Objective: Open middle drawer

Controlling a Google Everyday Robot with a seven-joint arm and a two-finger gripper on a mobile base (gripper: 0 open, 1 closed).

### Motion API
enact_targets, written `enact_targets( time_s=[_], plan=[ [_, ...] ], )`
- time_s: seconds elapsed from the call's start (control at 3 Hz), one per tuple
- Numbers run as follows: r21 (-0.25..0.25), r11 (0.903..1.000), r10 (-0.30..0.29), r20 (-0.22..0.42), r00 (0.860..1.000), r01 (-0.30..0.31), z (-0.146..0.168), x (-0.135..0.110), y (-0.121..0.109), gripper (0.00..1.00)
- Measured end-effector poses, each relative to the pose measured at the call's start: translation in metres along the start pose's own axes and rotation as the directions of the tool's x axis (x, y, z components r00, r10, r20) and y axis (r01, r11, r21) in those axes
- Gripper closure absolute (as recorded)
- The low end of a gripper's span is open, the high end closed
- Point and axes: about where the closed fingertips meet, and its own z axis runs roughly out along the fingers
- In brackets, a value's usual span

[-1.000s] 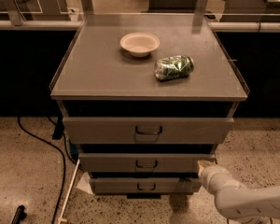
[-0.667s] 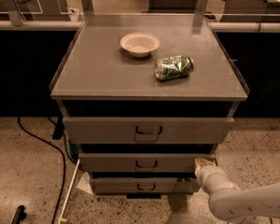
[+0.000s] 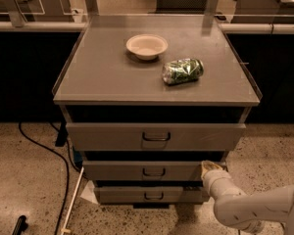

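You've got the grey tabletop with raised side edges, and speckled floor spreading on both sides. The middle drawer runs left-right, front facing you, handle centred. Your gripper sits at its right end, and you cannot tell its opening. A bowl and a can rest on top.

Cabinet top: smooth matt grey metal, faint sheen. Middle drawer front: same matt grey metal, dark pull handle. Bowl: matt off-white, paper or plastic, can't tell which. Can: crumpled, glossy green metal. Floor: speckled stone, smooth. Cable: black, matt. Gripper, at the middle drawer's right end: pale, smooth plastic look. Arm shell: smooth white plastic.
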Motion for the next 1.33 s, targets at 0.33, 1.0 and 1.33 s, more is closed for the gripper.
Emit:
enact_targets(
  time_s=[0.33,1.0,1.33],
  plan=[
    [0.021,0.9997,0.011,-0.010,1.000,-0.011,0.011,0.004,-0.002,1.00],
    [0.067,0.9977,-0.011,-0.012,1.000,0.012,0.055,0.008,-0.008,1.00],
    [0.130,0.9915,-0.001,-0.015,1.000,0.003,0.086,0.010,-0.021,1.00]
  ],
)
